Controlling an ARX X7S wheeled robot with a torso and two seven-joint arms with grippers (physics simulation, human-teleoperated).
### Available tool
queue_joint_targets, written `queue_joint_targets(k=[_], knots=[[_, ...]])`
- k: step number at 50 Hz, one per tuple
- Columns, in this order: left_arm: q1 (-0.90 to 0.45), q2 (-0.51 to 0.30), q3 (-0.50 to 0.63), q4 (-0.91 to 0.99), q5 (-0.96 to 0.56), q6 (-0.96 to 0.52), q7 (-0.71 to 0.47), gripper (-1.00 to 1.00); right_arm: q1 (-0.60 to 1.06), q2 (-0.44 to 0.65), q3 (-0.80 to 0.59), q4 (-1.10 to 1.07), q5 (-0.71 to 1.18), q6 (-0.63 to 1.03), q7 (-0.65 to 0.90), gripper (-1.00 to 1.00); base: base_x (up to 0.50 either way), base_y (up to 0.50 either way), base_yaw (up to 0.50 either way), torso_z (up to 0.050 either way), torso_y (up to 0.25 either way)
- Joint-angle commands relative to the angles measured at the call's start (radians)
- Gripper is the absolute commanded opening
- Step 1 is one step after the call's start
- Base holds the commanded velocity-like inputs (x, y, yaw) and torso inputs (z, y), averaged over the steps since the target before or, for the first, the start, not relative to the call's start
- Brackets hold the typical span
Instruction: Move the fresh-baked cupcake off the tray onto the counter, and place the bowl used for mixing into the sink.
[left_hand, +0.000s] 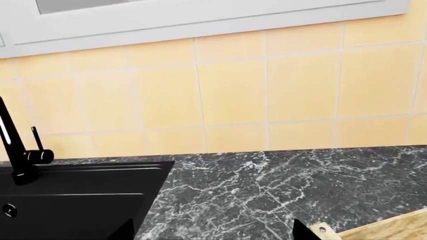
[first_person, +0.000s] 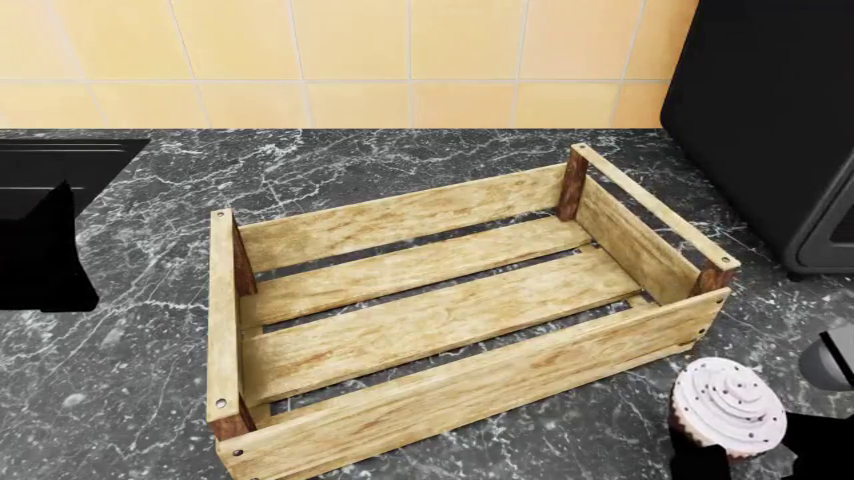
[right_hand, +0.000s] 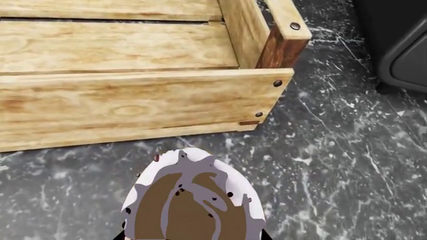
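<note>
Right gripper pinching cupcake, positioned outside tray, just beside its near right corner, over counter. Left gripper: fingertips barely visible, spread apart, near sink, away from tray.

1. I see the tray sitting on the counter, turned at an angle, a little back from the counter's front edge.
2. The cupcake is outside the tray, just beside its front right corner, over the counter near the front edge; I cannot tell whether it rests on the counter.
3. The sink is set into the counter well to the tray's left, towards the back edge.
4. An appliance stands at the counter's back right, behind and to the right of the tray.
5. A tiled wall runs along the counter's back edge.
</note>
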Motion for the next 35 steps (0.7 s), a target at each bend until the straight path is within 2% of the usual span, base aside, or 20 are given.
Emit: queue_joint_targets(k=[1,14,15,35], knots=[[0.013,0.003,-0.014,0.003,-0.002,-0.002,0.001,1.00,0.008,-0.004,0.002,0.003,-0.029,0.007,-0.010,-1.00,0.00,0.00,0.00,0.000,0.000],[0.020,0.004,-0.021,0.003,-0.003,-0.002,0.002,1.00,-0.022,-0.004,-0.012,-0.002,-0.070,-0.001,-0.031,-1.00,0.00,0.00,0.00,0.000,0.001],[0.022,0.004,-0.024,0.004,-0.002,-0.004,0.003,1.00,-0.022,-0.005,-0.012,-0.003,-0.073,0.003,-0.027,1.00,0.00,0.00,0.00,0.000,0.000],[0.034,0.014,-0.026,0.004,0.012,-0.007,0.008,1.00,-0.028,0.004,0.003,0.001,-0.070,0.004,-0.028,1.00,0.00,0.00,0.00,0.000,0.000]])
